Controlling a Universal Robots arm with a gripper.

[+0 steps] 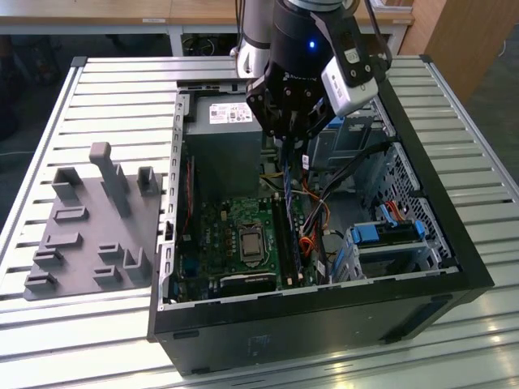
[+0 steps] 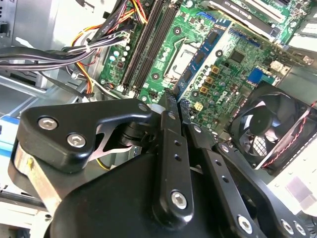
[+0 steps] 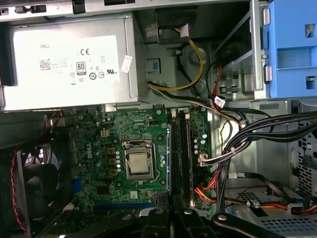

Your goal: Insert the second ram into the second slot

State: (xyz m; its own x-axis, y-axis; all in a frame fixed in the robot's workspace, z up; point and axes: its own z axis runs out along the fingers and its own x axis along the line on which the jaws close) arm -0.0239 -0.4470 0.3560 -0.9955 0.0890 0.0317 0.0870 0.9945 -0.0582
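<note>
Nearest, the black claw (image 2: pixel 174 101) is pinching the second ram (image 2: pixel 200 57), a thin dark-blue circuit-board stick held edge-on over the black memory slots (image 3: pixel 183 153), beside the silver processor socket (image 3: pixel 138 164). If the stick sits off the slot's line, pressing down could jam it on the slot wall. The first wrist view shows that alignment, while the exterior view shows the open black computer case (image 1: pixel 324 324) on the slatted counter (image 1: pixel 105 105).

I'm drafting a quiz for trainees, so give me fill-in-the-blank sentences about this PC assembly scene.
The gripper holds the second ram over the green ____. The grey tray lies toward the exterior view's ____ of the case. The drive-bay tabs are coloured ____.
Missing: motherboard; left; blue.
</note>
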